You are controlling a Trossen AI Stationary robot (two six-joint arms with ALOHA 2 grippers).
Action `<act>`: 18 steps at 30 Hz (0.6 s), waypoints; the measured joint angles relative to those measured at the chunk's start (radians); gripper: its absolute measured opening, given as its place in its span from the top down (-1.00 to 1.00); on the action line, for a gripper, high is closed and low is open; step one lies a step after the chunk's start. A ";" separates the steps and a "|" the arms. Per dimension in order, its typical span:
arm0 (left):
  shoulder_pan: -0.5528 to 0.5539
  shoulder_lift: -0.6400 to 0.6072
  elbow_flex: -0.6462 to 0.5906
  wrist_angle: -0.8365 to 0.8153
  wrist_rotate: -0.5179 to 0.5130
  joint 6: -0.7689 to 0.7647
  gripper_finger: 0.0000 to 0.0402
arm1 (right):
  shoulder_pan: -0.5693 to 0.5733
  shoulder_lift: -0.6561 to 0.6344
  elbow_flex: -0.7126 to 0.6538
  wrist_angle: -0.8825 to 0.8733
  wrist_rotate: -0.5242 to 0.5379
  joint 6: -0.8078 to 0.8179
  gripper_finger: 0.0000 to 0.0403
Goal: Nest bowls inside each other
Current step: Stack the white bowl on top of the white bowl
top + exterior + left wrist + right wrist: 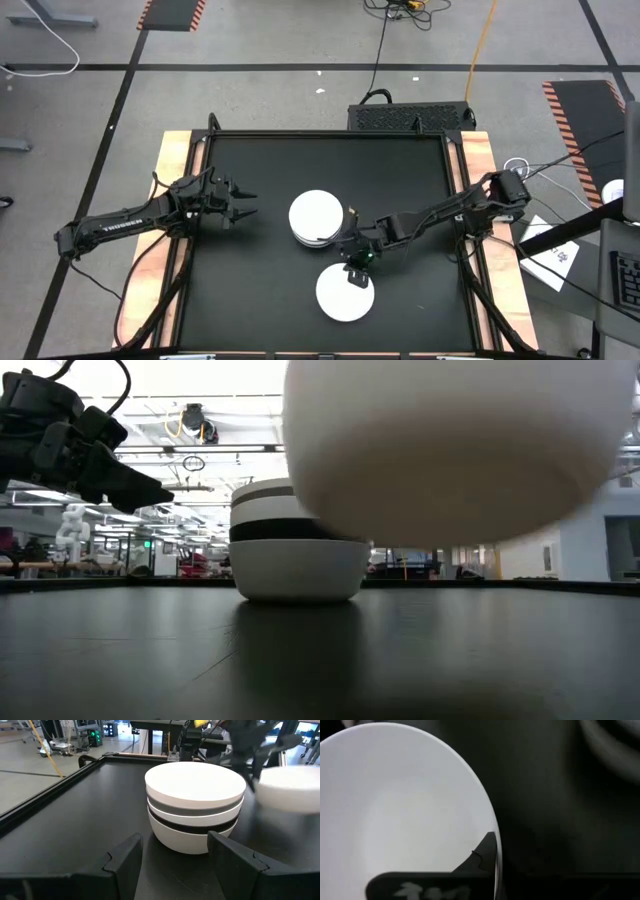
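Note:
A stack of several nested bowls point(317, 217), white at the bottom and top with black and grey between, rests on its base on the black table mat point(260, 290). In the low view the stack point(298, 550) stands behind a lone white bowl point(450, 450) that hangs above the mat. My right gripper point(357, 270) is shut on that white bowl point(345, 293), near the table's front. My left gripper point(243, 203) waits open, left of the stack, its fingers point(125, 860) pointing at the stack point(195, 805). My right gripper pinches the white bowl's rim point(493, 837) on its far side, next to the stack. One finger point(482, 857) lies inside the bowl; the other is hidden behind the wall. The fingers slant down from the table's right. The bowl hangs clear of the mat, mouth up.
A raised black frame point(60, 785) with wooden strips point(175, 170) outside it edges the mat. Bare mat lies left of and in front of the stack. Cables and a black box point(410, 115) sit on the floor beyond the far edge.

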 joint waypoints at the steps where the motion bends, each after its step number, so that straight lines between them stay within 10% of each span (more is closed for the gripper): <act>1: 0.000 0.000 0.000 0.000 0.000 0.000 -0.11 | 0.007 -0.021 0.000 0.010 0.019 -0.015 0.99; 18: 0.000 0.000 0.000 0.000 -0.002 -0.017 -0.11 | 0.004 -0.411 -0.265 0.126 0.175 -0.088 1.00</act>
